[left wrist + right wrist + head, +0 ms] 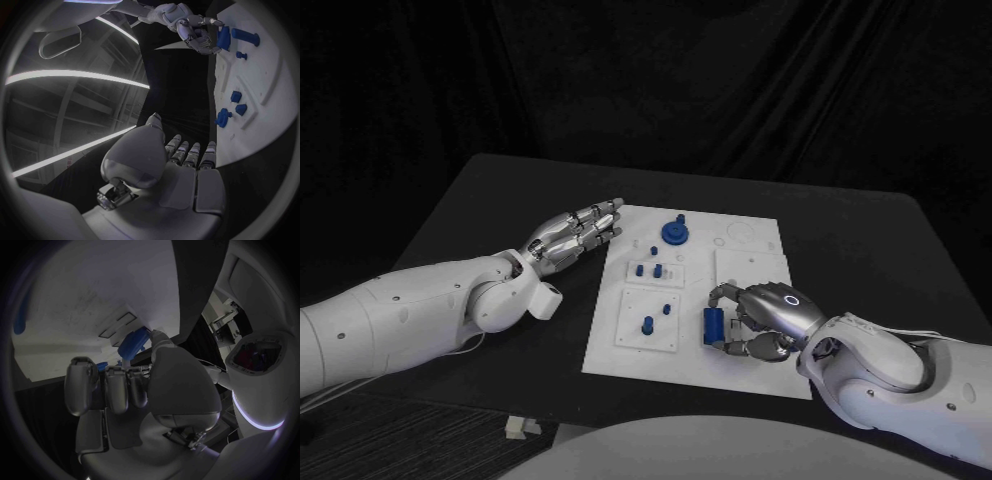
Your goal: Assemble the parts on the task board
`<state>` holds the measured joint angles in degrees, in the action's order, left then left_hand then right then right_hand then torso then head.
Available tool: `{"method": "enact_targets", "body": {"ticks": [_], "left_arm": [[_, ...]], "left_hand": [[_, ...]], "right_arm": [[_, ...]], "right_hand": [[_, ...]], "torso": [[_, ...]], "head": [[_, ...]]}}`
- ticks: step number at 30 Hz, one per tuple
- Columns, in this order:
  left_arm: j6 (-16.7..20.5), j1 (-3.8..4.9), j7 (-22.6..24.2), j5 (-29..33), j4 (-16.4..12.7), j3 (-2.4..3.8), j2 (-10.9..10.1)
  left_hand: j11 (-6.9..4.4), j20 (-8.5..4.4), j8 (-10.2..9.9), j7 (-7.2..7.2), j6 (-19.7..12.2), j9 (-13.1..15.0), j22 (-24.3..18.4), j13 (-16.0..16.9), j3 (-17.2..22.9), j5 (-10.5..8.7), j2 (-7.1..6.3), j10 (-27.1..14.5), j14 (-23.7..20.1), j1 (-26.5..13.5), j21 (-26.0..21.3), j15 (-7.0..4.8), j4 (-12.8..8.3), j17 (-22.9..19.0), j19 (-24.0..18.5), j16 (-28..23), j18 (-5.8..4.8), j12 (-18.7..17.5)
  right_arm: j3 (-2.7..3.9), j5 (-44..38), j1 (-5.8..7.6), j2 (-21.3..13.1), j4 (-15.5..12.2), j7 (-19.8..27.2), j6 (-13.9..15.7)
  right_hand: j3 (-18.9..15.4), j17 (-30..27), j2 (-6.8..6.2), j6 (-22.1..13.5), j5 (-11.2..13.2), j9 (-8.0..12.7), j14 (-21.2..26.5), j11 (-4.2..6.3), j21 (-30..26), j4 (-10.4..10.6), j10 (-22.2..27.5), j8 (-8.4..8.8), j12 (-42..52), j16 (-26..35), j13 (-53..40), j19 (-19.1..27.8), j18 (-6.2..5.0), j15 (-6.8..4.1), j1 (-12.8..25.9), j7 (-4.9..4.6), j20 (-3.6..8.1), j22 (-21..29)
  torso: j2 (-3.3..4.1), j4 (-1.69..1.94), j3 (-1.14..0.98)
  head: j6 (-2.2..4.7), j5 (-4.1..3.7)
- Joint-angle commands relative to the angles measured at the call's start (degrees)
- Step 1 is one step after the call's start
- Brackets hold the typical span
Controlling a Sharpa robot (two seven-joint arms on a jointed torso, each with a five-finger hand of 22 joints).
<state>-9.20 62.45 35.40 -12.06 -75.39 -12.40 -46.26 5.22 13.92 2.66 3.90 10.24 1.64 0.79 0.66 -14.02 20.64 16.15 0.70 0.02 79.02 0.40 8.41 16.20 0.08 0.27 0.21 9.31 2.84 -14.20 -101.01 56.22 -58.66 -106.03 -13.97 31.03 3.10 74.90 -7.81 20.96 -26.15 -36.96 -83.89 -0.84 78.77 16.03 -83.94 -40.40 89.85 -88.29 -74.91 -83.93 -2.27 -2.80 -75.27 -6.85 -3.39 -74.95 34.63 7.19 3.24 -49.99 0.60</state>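
The white task board lies in the middle of the black table. My right hand hovers over its near right part and grips a blue cylindrical part between thumb and fingers; the right wrist view shows that part at the fingertips of the right hand, just above the board. My left hand lies stretched out beside the board's far left edge, holding nothing. A round blue knob part stands at the far end. Small blue parts sit mid-board, and others nearer.
In the left wrist view the left hand points along the board's edge, with the knob just ahead of its fingers and the right hand beyond. Black table surrounds the board on all sides.
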Motion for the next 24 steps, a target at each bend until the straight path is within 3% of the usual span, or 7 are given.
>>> {"method": "enact_targets", "body": {"ticks": [1, 12, 17, 24], "left_arm": [[-0.9, -0.13, 0.9, 0.3, -0.2, 0.06, 0.0], [-1.2, -0.22, 0.7, 0.3, -0.1, 0.06, 0.0], [-1.3, -0.29, 0.7, 0.3, -0.1, 0.06, 0.0], [-1.5, -0.36, 0.8, 0.3, -0.1, 0.06, 0.0]], "left_hand": [[0.43, 0.36, 0.4, 0.30, 0.1, 0.0, 0.0, 0.1, 0.2, 0.34, 0.17, -0.1, 0.0, 0.5, -0.1, 0.28, 0.0, -0.1, 0.1, -0.2, 0.43, 0.3], [0.47, 0.39, 0.4, 0.31, 0.1, 0.0, 0.0, 0.0, 0.2, 0.33, 0.19, -0.1, 0.0, 0.5, -0.1, 0.35, 0.0, -0.1, 0.1, -0.2, 0.42, 0.3], [0.52, 0.46, 0.4, 0.33, 0.1, 0.0, 0.0, 0.0, 0.3, 0.33, 0.22, -0.1, 0.0, 0.5, -0.1, 0.47, 0.0, -0.1, 0.1, -0.2, 0.40, 0.3], [0.55, 0.59, 0.4, 0.35, 0.1, 0.0, 0.0, 0.0, 0.3, 0.31, 0.12, -0.1, 0.0, 0.5, -0.1, 0.68, 0.0, -0.1, 0.1, -0.2, 0.34, 0.3]], "right_arm": [[-0.01, -1.4, -0.19, 0.0, 0.1, -1.5, 0.1], [-0.01, -1.4, -0.23, 0.0, -0.1, -1.0, 0.8], [-0.01, -1.4, -0.23, -0.1, -0.1, -0.6, 1.9], [-0.01, -1.4, -0.23, -0.3, -0.3, 0.5, 4.6]], "right_hand": [[0.5, 10.5, 0.09, -0.4, -2.5, 0.4, -5.0, -0.25, -0.3, -0.2, -6.1, -0.69, 0.1, 0.3, -15.1, -0.5, -0.57, 0.14, -0.9, 0.20, -0.22, -11.3], [1.3, 10.6, -0.29, -1.3, -8.4, 1.8, -5.0, -0.17, -0.2, -0.7, -6.1, -2.55, 0.1, 0.2, -15.1, -0.6, -0.52, 0.06, -2.4, 0.27, -0.15, -11.4], [2.0, 10.8, -0.23, -1.5, -12.2, 2.6, -5.0, -0.17, 0.1, -0.4, -6.1, -3.53, 0.1, 0.1, -15.1, -0.7, -0.45, 0.05, -2.3, 0.24, -0.13, -11.5], [2.2, 12.1, 0.57, 1.0, -15.0, 4.5, -5.4, 0.06, 2.3, 0.6, -6.1, -4.70, 0.1, -0.5, -15.1, -1.9, 0.05, -0.15, 2.4, 0.50, 0.04, -12.1]], "torso": [[0.00, -0.02, 0.00], [-0.02, -0.03, -0.02], [-0.02, 0.00, 0.00], [-0.02, 0.01, 0.02]], "head": [[-0.01, 0.03], [-0.01, 0.06], [-0.01, 0.10], [-0.01, 0.08]]}}
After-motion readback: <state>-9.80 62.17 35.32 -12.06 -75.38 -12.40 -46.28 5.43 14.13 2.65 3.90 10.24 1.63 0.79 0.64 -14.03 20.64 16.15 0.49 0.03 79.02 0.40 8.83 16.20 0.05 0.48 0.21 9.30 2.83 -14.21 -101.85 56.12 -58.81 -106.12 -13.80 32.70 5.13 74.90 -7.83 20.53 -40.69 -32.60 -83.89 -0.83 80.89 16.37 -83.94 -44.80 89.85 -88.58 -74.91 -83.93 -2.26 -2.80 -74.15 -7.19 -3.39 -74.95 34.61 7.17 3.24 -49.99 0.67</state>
